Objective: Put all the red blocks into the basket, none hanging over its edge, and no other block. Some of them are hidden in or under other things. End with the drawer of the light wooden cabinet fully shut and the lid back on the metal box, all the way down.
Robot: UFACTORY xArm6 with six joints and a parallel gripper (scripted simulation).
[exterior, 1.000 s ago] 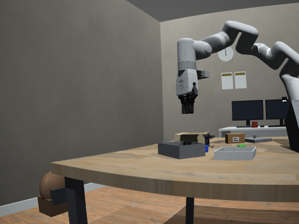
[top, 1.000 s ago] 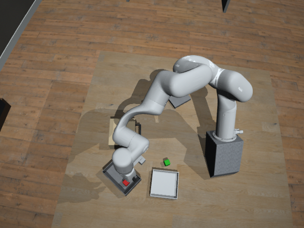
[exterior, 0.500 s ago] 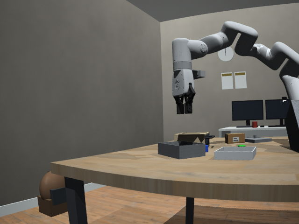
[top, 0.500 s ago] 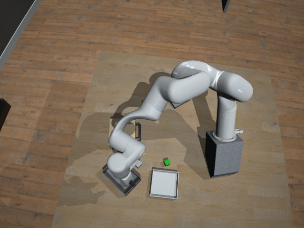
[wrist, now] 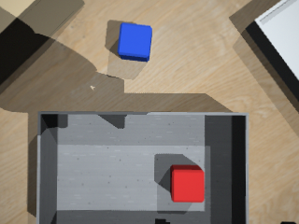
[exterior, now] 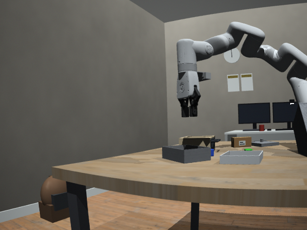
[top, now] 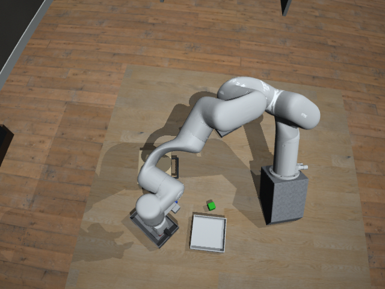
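Observation:
The dark grey metal box (wrist: 140,165) stands open without its lid near the table's front left; it also shows in the top view (top: 154,230) and the side view (exterior: 185,153). One red block (wrist: 187,183) lies inside it on the floor, toward one corner. My gripper (exterior: 189,111) hangs high above the box, pointing straight down, open and empty. The white basket (top: 207,232) sits just right of the box and looks empty. The grey lid (exterior: 265,143) lies flat at the back of the table. The light wooden cabinet (exterior: 196,140) stands behind the box, its dark handle (top: 175,167) showing beside my arm.
A blue block (wrist: 135,41) lies on the table between the metal box and the cabinet. A green block (top: 211,205) lies just behind the basket. A small cardboard box (exterior: 241,141) stands near the lid. My arm covers much of the cabinet in the top view.

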